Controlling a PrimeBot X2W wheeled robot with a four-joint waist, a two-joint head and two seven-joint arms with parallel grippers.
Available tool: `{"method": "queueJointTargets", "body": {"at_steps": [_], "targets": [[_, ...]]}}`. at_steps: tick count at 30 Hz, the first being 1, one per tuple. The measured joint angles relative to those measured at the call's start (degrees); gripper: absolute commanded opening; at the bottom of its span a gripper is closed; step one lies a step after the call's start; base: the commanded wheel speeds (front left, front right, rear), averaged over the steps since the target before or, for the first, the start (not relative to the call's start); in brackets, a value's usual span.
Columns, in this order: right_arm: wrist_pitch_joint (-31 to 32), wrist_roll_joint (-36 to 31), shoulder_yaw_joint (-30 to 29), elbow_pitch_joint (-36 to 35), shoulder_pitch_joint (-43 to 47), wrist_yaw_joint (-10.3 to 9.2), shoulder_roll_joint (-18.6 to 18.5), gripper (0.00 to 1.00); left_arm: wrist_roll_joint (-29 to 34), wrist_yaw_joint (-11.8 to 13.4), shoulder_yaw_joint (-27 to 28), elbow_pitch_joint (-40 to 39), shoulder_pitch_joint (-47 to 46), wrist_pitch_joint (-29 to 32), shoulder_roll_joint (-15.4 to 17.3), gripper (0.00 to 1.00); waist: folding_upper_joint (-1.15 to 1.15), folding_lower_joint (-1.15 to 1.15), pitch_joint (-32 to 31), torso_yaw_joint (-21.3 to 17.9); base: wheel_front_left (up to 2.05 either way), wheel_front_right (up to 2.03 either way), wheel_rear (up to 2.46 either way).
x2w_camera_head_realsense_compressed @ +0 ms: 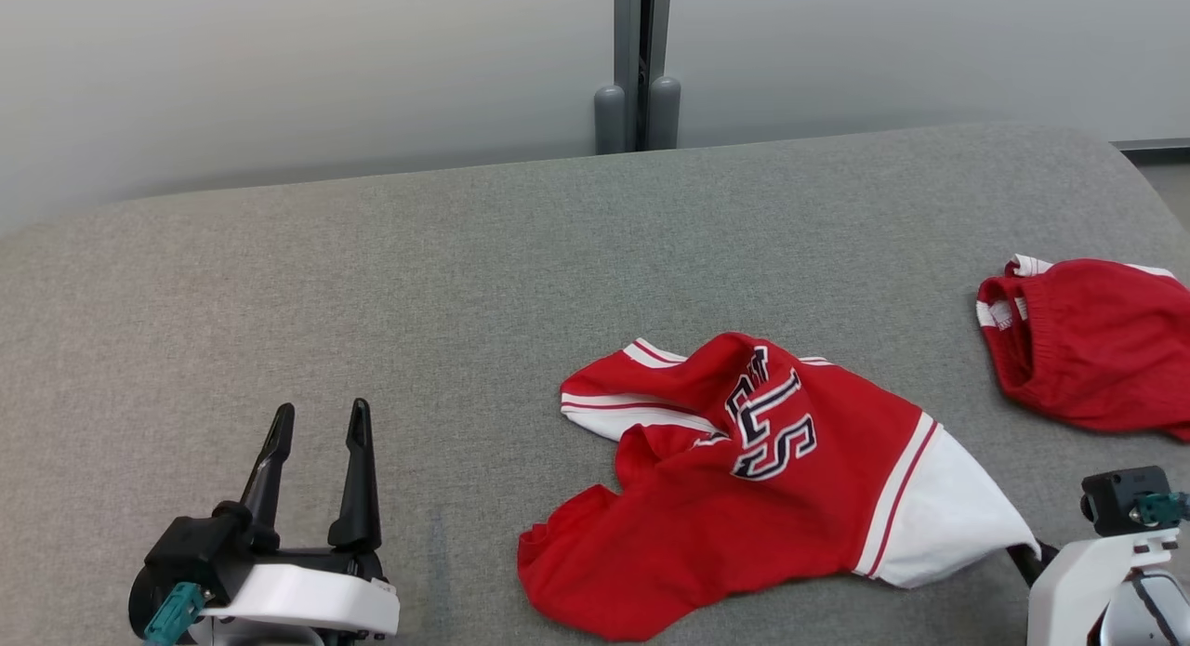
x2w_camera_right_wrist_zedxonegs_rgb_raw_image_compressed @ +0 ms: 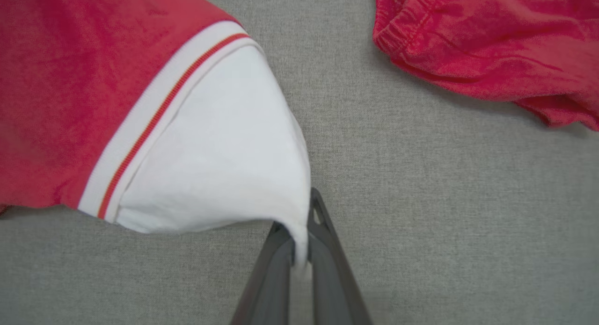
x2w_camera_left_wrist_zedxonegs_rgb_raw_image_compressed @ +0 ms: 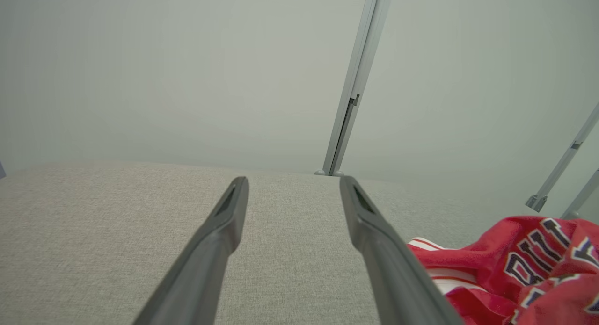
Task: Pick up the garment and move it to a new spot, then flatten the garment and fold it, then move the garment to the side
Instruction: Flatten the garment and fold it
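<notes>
The right tool (x2w_camera_right_wrist_zedxonegs_rgb_raw_image_compressed: 302,222) is clenched on the drawn-out white corner of a red jersey (x2w_camera_right_wrist_zedxonegs_rgb_raw_image_compressed: 210,142), the cloth pinched between its two dark fingers (x2w_camera_right_wrist_zedxonegs_rgb_raw_image_compressed: 327,269). From the head camera those fingers are almost wholly hidden behind that corner, and the wrist housing is cut off at the frame edge. Ahead and to the left of this tool, the rest of the jersey lies crumpled on the grey fabric worktop (x2w_camera_head_realsense_compressed: 372,274). Its dark and white lettering is too creased to read whole. Ahead and to the tool's right, apart from the jersey, lies a second red garment (x2w_camera_head_realsense_compressed: 1097,349) with a gathered band, cut off at the frame edge. The left tool (x2w_camera_head_realsense_compressed: 319,414) is released, fingers spread and pointing across the worktop, with the jersey off to its right. Beyond both tools stands a pale wall (x2w_camera_head_realsense_compressed: 279,70) with a grey post (x2w_camera_head_realsense_compressed: 638,60)
</notes>
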Motion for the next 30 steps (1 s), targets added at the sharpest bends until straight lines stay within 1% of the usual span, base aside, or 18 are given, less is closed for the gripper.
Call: {"method": "queueJointTargets", "body": {"at_steps": [3, 4, 5, 9, 12, 16, 19, 23, 27, 30], "targets": [[0.44, -0.09, 0.14, 2.80, -0.02, 0.00, 1.11, 0.01, 0.07, -0.15, -0.21, 0.36, -0.70, 0.00, -0.01, 1.00, 0.00, 0.00, 0.09, 0.38, 0.00, 0.00, 0.00], [0.51, -0.29, 0.19, 3.72, 0.00, 0.01, 1.44, 0.42, 0.07, -0.22, -0.29, 0.48, -0.72, 0.00, -0.01, 1.00, 0.00, 0.00, 0.08, 0.54, 0.00, 0.00, 0.00], [0.45, -0.78, 0.13, 4.66, -0.03, 0.00, 1.48, 1.00, 0.07, -0.23, -0.33, 0.65, -0.71, 0.00, -0.01, 1.00, 0.00, 0.00, 0.06, 0.72, 0.00, 0.00, 0.00], [-0.54, -0.76, 0.25, 5.89, -0.80, 0.00, 2.40, 1.00, 0.10, -0.41, -0.24, 1.09, -0.72, 0.00, -0.02, 1.00, 0.00, 0.00, -0.30, 1.17, 0.00, 0.00, 0.00], [-0.60, -0.48, 0.40, 4.56, -1.46, 0.00, 2.16, 1.00, 0.31, -0.48, -0.07, 1.37, -0.72, 0.00, -0.01, 1.00, 0.00, 0.00, -0.80, 1.25, 0.00, 0.00, 0.00], [-1.78, 0.98, -0.92, -0.83, -2.02, 0.00, 1.93, 1.00, 0.42, -0.64, 0.03, 1.74, -0.68, 0.00, 0.00, 1.00, 0.00, 0.00, -1.66, 1.24, 0.00, 0.00, 0.00], [-3.55, 1.83, -3.16, -6.42, -2.33, 0.00, 1.83, 1.00, 0.43, -0.67, -0.04, 1.86, -0.63, 0.00, 0.14, 1.00, 0.00, 0.00, -2.27, 1.22, 0.00, 0.00, 0.00], [-5.76, 3.03, -5.91, -12.57, -2.30, 0.00, 2.82, 1.00, 0.49, -0.74, -0.48, 1.66, -0.63, 0.44, 0.56, 1.00, 0.00, 0.00, -2.57, 1.28, 0.00, 0.00, 0.00], [-9.16, 2.19, -8.16, -16.39, -2.27, 0.00, 3.91, 1.00, 0.04, -1.25, -1.09, 0.81, -0.69, 2.46, 0.71, 1.00, 0.00, 0.00, -2.22, 1.15, 0.00, 0.00, 0.00], [-12.79, 1.89, -8.01, -17.34, -2.44, 0.00, 5.39, 1.00, -0.89, -2.47, -2.85, 0.82, -0.73, 5.94, 0.71, 1.00, 0.00, 0.00, -1.71, 0.94, 0.00, 0.00, 0.00]]}}
